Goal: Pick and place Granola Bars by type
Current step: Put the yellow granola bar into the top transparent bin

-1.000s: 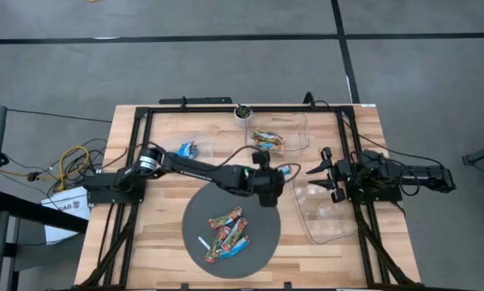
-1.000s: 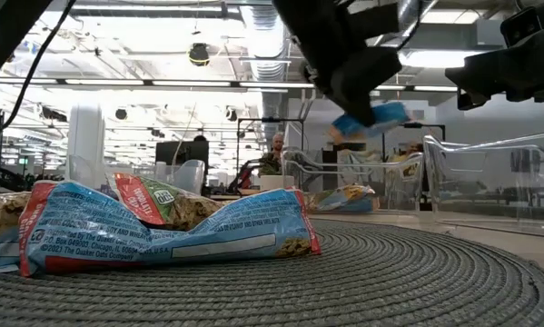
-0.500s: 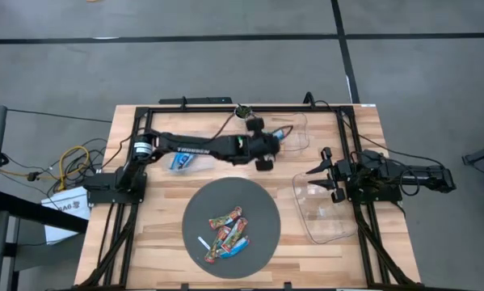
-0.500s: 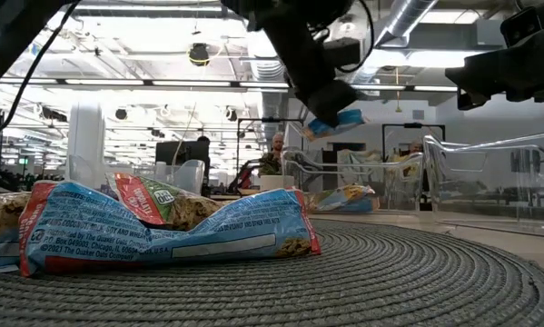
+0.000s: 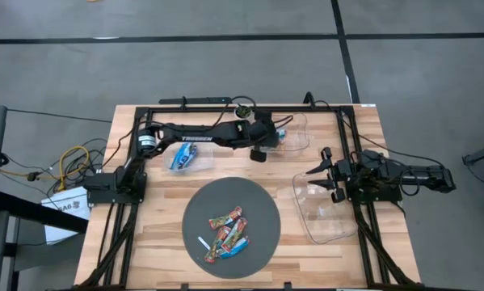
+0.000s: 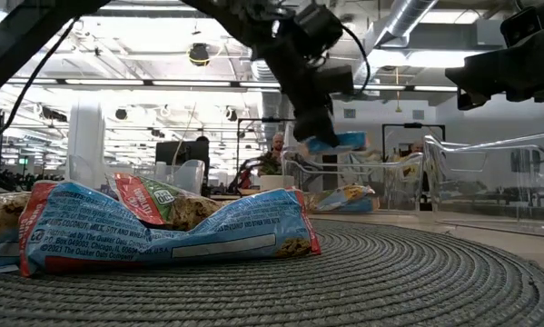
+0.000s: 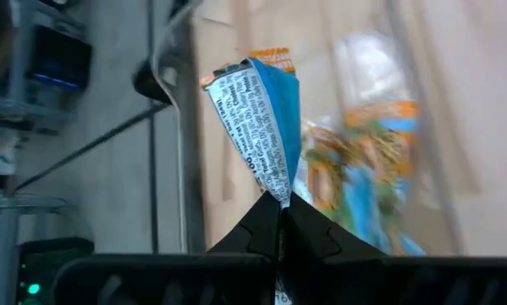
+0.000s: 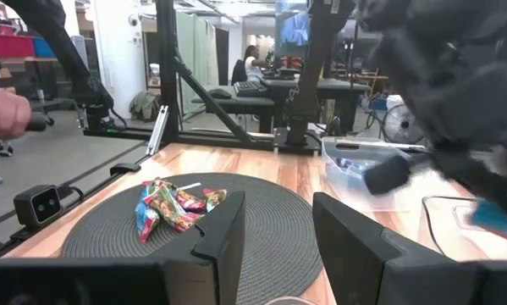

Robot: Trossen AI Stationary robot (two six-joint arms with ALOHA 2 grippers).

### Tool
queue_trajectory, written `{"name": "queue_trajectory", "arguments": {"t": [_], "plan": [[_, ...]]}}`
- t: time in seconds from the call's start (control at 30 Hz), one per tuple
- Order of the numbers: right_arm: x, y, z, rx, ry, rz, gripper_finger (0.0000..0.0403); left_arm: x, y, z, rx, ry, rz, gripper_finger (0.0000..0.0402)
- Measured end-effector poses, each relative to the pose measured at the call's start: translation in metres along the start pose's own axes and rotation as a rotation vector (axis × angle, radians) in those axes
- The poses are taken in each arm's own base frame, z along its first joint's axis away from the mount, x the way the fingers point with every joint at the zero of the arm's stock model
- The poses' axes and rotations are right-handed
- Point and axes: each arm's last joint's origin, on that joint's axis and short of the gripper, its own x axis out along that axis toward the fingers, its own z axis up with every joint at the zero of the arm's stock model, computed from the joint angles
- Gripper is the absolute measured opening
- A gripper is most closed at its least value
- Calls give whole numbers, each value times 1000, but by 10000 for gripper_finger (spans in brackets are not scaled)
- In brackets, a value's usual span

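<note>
My left gripper (image 5: 270,139) is shut on a blue-and-white granola bar (image 7: 261,119) above the clear tub (image 5: 296,139) at the table's far middle; the bar also shows in the low view (image 6: 337,141). That tub holds orange-and-blue bars (image 7: 363,178). Several multicoloured bars (image 5: 228,233) lie on the round grey mat (image 5: 258,212). Bright blue bars (image 5: 183,157) lie at the far left. My right gripper (image 5: 316,179) waits open and empty over the right clear tub (image 5: 322,222). My left gripper pinches one end of the bar (image 7: 274,188) between its two fingertips (image 7: 257,224). The rest of the bar sticks out past the fingertips. The bar is lifted clear above the far tub, about level in the low view.
A thin white stick (image 5: 203,244) lies on the mat's near left. A small pot (image 5: 242,111) stands at the far edge beside the far tub. A black frame (image 5: 145,121) runs round the table's edges. Cables lie off the table's left side.
My left gripper has gone from over the mat's far edge toward the table's far edge, carrying the blue-and-white bar clear of the table, and now stands above the far middle tub. It stays shut on the bar.
</note>
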Motion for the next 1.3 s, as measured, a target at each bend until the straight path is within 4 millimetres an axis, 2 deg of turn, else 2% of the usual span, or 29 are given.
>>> {"name": "queue_trajectory", "arguments": {"t": [0.27,0.63,0.73,1.07,1.3], "plan": [[0,0,0,0,0,0,134,29,0,-22,-85,66,-36,0],[0,0,0,0,0,0,134,30,2,-25,-99,80,-30,4],[0,0,0,0,0,0,134,30,2,-25,-100,80,-30,25],[0,0,0,0,0,0,134,31,4,-27,-131,83,-26,138],[0,0,0,0,0,0,134,31,4,-27,-145,83,-24,162]]}}
